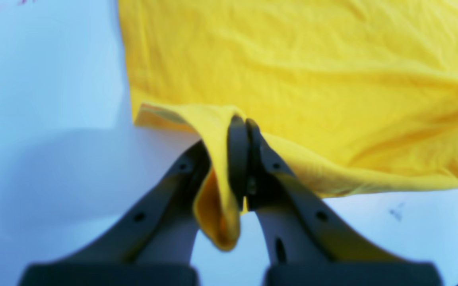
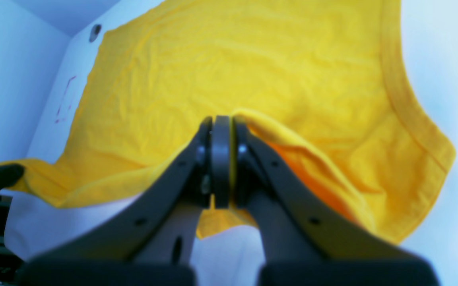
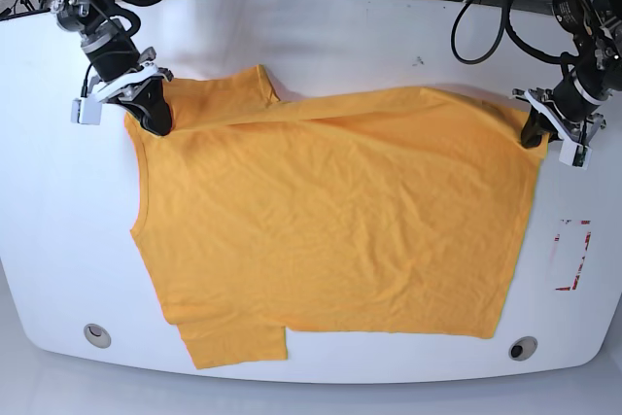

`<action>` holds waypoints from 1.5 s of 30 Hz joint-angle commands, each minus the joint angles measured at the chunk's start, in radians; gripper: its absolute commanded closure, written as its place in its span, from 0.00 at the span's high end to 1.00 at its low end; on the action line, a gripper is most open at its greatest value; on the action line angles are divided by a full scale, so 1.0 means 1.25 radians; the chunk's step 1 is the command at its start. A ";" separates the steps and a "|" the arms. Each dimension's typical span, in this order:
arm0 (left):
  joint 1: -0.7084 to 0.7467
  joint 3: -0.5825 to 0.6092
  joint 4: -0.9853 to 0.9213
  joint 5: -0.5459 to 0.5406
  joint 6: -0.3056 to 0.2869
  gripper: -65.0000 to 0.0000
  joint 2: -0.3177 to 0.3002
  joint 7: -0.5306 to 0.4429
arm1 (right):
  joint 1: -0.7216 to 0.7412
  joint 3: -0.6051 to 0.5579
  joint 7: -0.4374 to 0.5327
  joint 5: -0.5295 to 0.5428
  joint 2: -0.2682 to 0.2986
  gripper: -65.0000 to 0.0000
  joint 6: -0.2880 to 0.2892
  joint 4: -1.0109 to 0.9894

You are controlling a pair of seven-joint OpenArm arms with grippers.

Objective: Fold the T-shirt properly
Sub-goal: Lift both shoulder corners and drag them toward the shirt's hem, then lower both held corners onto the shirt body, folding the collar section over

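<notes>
The orange-yellow T-shirt lies spread on the white table, folded over along its far edge, with one sleeve at the front left and one at the far left. My left gripper is shut on the shirt's far right corner; in the left wrist view the gripper pinches a fold of the shirt. My right gripper is shut on the far left edge by the sleeve; in the right wrist view the gripper pinches the shirt. The black squiggle mark is visible beyond the shirt's far edge.
A red rectangle outline is marked on the table at the right. Two round holes sit near the front corners. Cables run along the far edge behind both arms.
</notes>
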 commanded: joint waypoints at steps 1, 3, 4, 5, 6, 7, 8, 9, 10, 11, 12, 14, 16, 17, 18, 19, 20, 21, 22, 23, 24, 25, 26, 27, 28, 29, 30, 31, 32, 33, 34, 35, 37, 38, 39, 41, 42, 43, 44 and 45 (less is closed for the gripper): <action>-0.028 -0.006 0.003 -0.015 -0.001 0.01 -0.013 -0.015 | 0.026 0.002 0.021 0.011 0.014 0.00 0.005 0.003; -0.039 -0.008 -0.003 -0.015 -0.001 0.01 -0.013 -0.016 | 0.037 0.000 0.022 0.007 0.014 0.00 0.006 -0.003; -0.044 -0.009 -0.006 -0.015 -0.001 0.01 -0.013 -0.016 | 0.043 -0.001 0.022 0.005 0.015 0.00 0.006 -0.006; -0.049 -0.010 -0.009 -0.015 -0.001 0.01 -0.013 -0.015 | 0.048 -0.001 0.022 0.004 0.015 0.00 0.006 -0.008; -0.055 -0.012 -0.013 -0.014 -0.001 0.01 -0.013 -0.015 | 0.053 -0.002 0.022 0.003 0.015 0.00 0.007 -0.011; -0.060 -0.013 -0.017 -0.014 -0.001 0.01 -0.014 -0.014 | 0.059 -0.002 0.022 0.001 0.015 0.00 0.007 -0.014; -0.070 -0.012 -0.025 -0.010 -0.001 0.01 -0.013 -0.017 | 0.071 -0.005 0.018 -0.002 0.014 0.00 0.006 -0.023; -0.080 -0.011 -0.033 -0.007 -0.001 0.01 -0.012 -0.019 | 0.083 -0.007 0.013 -0.005 0.013 0.00 0.005 -0.032; -0.085 -0.011 -0.039 -0.005 -0.001 0.01 -0.012 -0.020 | 0.089 -0.008 0.014 -0.006 0.013 0.00 0.005 -0.038; -0.090 -0.010 -0.044 -0.004 -0.001 0.01 -0.011 -0.020 | 0.095 -0.008 0.014 -0.006 0.013 0.00 0.005 -0.043; -0.096 -0.010 -0.050 -0.003 -0.001 0.01 -0.011 -0.020 | 0.102 -0.010 0.014 -0.008 0.013 0.00 0.005 -0.049; -0.106 -0.009 -0.062 0.000 -0.001 0.01 -0.011 -0.021 | 0.115 -0.012 0.013 -0.012 0.012 0.00 0.005 -0.060; -0.117 -0.008 -0.075 0.004 -0.001 0.01 -0.010 -0.022 | 0.128 -0.015 0.012 -0.015 0.011 0.00 0.005 -0.071; -0.122 -0.007 -0.081 0.006 -0.001 0.01 -0.010 -0.023 | 0.134 -0.016 0.012 -0.017 0.011 0.00 0.005 -0.077; -0.128 -0.007 -0.087 0.009 -0.001 0.01 -0.010 -0.024 | 0.141 -0.017 0.012 -0.019 0.011 0.00 0.006 -0.082; -0.133 -0.006 -0.093 0.012 -0.001 0.01 -0.009 -0.024 | 0.148 -0.019 0.012 -0.021 0.011 0.00 0.006 -0.088; -0.139 -0.005 -0.099 0.014 -0.001 0.01 -0.009 -0.025 | 0.154 -0.020 0.012 -0.023 0.011 0.01 0.006 -0.093; -0.144 -0.005 -0.105 0.015 -0.001 0.01 -0.009 -0.025 | 0.161 -0.021 0.011 -0.025 0.010 0.01 0.006 -0.098; -0.147 -0.004 -0.114 0.015 -0.001 0.01 -0.008 -0.029 | 0.163 -0.017 0.013 -0.018 0.011 0.00 0.005 -0.102; -0.149 -0.003 -0.122 0.014 -0.001 0.01 -0.008 -0.033 | 0.166 -0.014 0.015 -0.011 0.012 0.00 0.005 -0.106; -0.153 -0.002 -0.127 0.015 -0.001 0.01 -0.007 -0.033 | 0.173 -0.015 0.015 -0.012 0.012 0.00 0.005 -0.112; -0.157 -0.002 -0.131 0.016 -0.001 0.00 -0.007 -0.033 | 0.179 -0.015 0.015 -0.013 0.012 0.00 0.005 -0.117; -0.162 -0.002 -0.137 0.017 -0.001 0.01 -0.007 -0.034 | 0.185 -0.015 0.015 -0.012 0.013 0.01 0.005 -0.123; -0.166 -0.002 -0.144 0.017 -0.001 0.01 -0.008 -0.035 | 0.190 -0.015 0.014 -0.012 0.013 0.01 0.005 -0.129; -0.170 -0.002 -0.149 0.017 -0.001 0.01 -0.008 -0.036 | 0.195 -0.015 0.014 -0.011 0.014 0.01 0.005 -0.135; -0.175 -0.002 -0.155 0.018 -0.001 0.01 -0.008 -0.036 | 0.201 -0.016 0.014 -0.010 0.014 0.01 0.005 -0.142; -0.179 -0.003 -0.160 0.018 -0.001 0.01 -0.009 -0.037 | 0.206 -0.016 0.014 -0.009 0.015 0.01 0.005 -0.147; -0.183 -0.003 -0.165 0.018 -0.001 0.01 -0.010 -0.037 | 0.211 -0.016 0.014 -0.007 0.016 0.01 0.005 -0.153; -0.190 -0.004 -0.177 0.017 -0.001 0.00 -0.011 -0.037 | 0.225 -0.016 0.014 -0.004 0.020 0.01 0.006 -0.171; -0.197 -0.005 -0.190 0.017 -0.001 0.00 -0.012 -0.037 | 0.240 -0.017 0.013 0.000 0.024 0.01 0.006 -0.189; -0.201 -0.005 -0.192 0.017 -0.001 0.00 -0.012 -0.038 | 0.246 -0.017 0.013 0.000 0.026 0.01 0.006 -0.195; -0.204 -0.006 -0.194 0.017 -0.001 0.00 -0.012 -0.038 | 0.252 -0.018 0.013 -0.001 0.028 0.01 0.007 -0.201; -0.208 -0.008 -0.198 0.017 -0.001 0.00 -0.011 -0.038 | 0.262 -0.018 0.014 0.000 0.031 0.01 0.008 -0.210; -0.211 -0.009 -0.200 0.017 -0.001 0.00 -0.011 -0.037 | 0.266 -0.018 0.015 0.001 0.033 0.01 0.008 -0.215; -0.213 -0.010 -0.201 0.017 -0.001 0.00 -0.010 -0.037 | 0.271 -0.018 0.016 0.001 0.035 0.01 0.008 -0.219; -0.217 -0.012 -0.204 0.016 -0.001 0.00 -0.010 -0.037 | 0.280 -0.019 0.017 0.002 0.039 0.01 0.008 -0.226; -0.219 -0.013 -0.205 0.016 -0.001 0.00 -0.010 -0.037 | 0.285 -0.019 0.017 0.003 0.041 0.01 0.009 -0.230; -0.221 -0.015 -0.207 0.016 -0.001 0.00 -0.009 -0.036 | 0.289 -0.020 0.018 0.004 0.043 0.01 0.010 -0.233; -0.223 -0.016 -0.208 0.016 -0.001 0.00 -0.009 -0.036 | 0.293 -0.020 0.018 0.004 0.045 0.01 0.009 -0.236; -0.225 -0.018 -0.210 0.016 -0.001 0.00 -0.008 -0.036 | 0.298 -0.021 0.019 0.004 0.048 0.01 0.009 -0.239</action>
